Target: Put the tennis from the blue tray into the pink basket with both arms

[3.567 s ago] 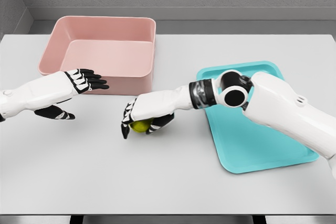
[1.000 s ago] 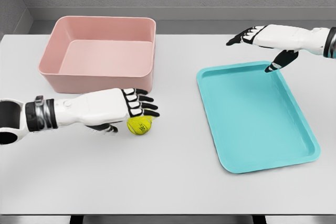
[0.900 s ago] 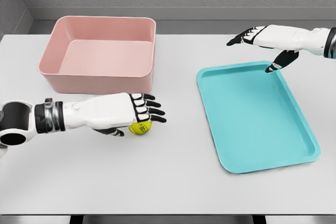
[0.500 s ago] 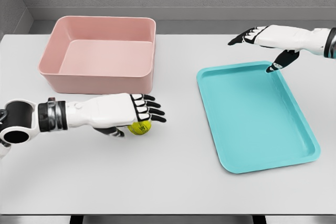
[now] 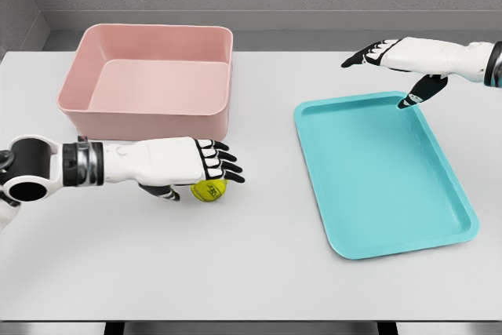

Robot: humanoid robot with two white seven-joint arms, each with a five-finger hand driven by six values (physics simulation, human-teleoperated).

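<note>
A yellow-green tennis ball (image 5: 209,190) is seen resting on the white table (image 5: 251,272), near the middle left of the scene and well apart from the blue tray (image 5: 463,217), which lies to the right. The ball sits just in front of the pink basket (image 5: 149,123), on the near side of its front wall, and is not inside it.

The left hand (image 5: 192,166) is reached in from the left edge and is laid over the ball from above and from the left — its fingers (image 5: 223,166) are stretched forward over the top of the ball, while the thumb is tucked below, beside the ball's left side. The ball is covered only in part, and whether it is truly gripped cannot be told; the fingers are not wrapped around it.

The right hand (image 5: 396,56) is held at the far right, above the far edge of the tray. Its fingers are spread and relaxed, nothing is held in it, and the thumb is pointed down toward the tray's far rim.
</note>
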